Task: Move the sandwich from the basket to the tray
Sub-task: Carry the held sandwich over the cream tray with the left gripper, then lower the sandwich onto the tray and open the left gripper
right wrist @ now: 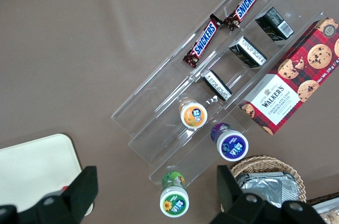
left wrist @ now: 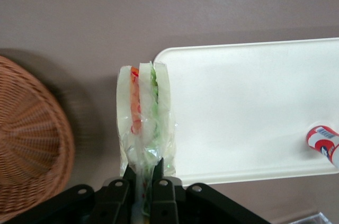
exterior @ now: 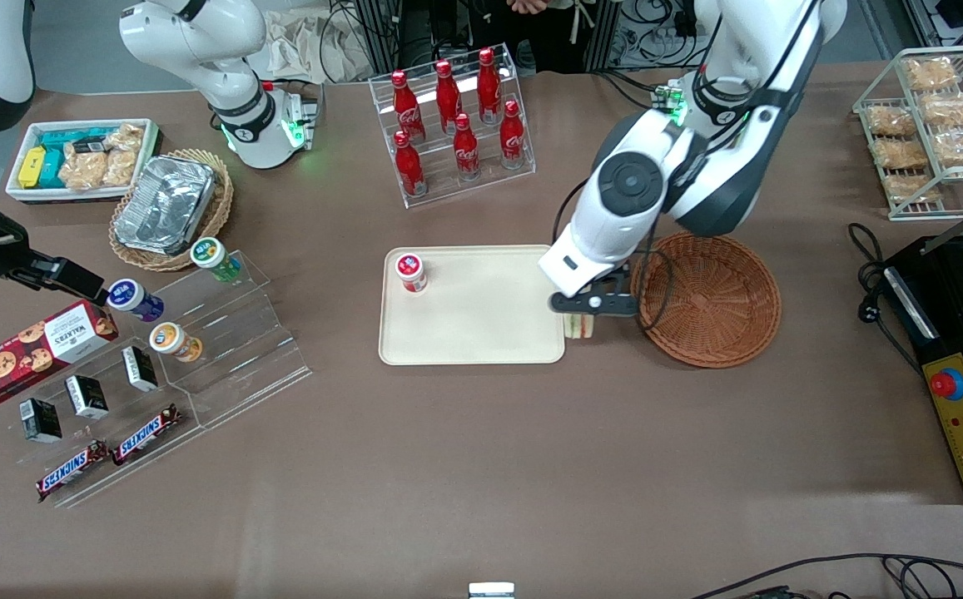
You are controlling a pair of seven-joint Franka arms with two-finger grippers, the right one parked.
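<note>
1 sandwich (left wrist: 144, 108), a wrapped wedge showing orange and green filling, hangs pinched by its wrapper between the closed fingers of the left arm's gripper (left wrist: 142, 177), clear of the reddish-brown basket (exterior: 714, 298) and poised just at the edge of the cream tray (exterior: 481, 333). The front view puts the sandwich (exterior: 581, 326) in the gap between basket and tray, over the brown tabletop (exterior: 481, 466) and about level with the tray's nearer corner. The basket looks empty, so the lift-out appears done; what seems left is the short carry over the low rim, the set-down and the release. On the tray, toward the parked arm's end, stands a small red-and-white container (exterior: 411, 272), well apart from the sandwich.
</note>
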